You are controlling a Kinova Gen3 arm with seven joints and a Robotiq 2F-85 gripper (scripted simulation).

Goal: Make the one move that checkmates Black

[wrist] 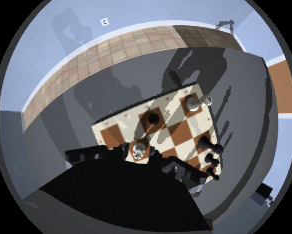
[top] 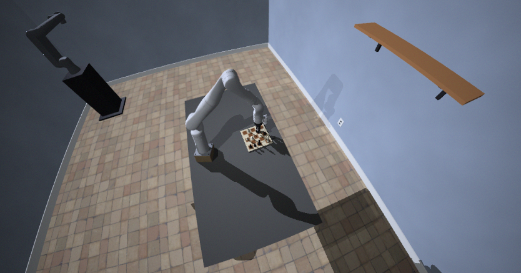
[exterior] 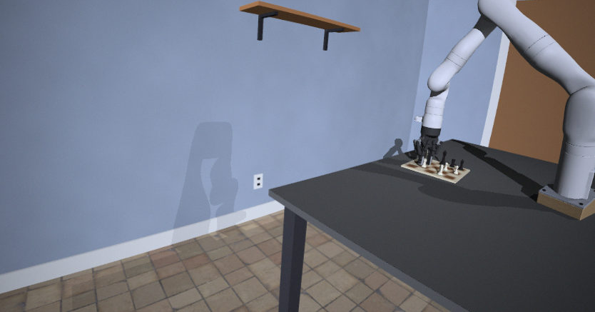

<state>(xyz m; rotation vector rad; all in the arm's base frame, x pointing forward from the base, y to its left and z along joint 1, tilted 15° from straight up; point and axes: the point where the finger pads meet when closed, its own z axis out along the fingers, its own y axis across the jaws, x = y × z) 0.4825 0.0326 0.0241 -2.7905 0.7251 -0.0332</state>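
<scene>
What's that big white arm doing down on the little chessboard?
The robot arm is solving a chess puzzle on a small chessboard set on the dark table. Its gripper is lowered over the board's far end, fingers partly open on either side of a white piece, without gripping it. That piece stands upright on the board, and the other black and white pieces also stand upright. No move appears made yet.
</scene>
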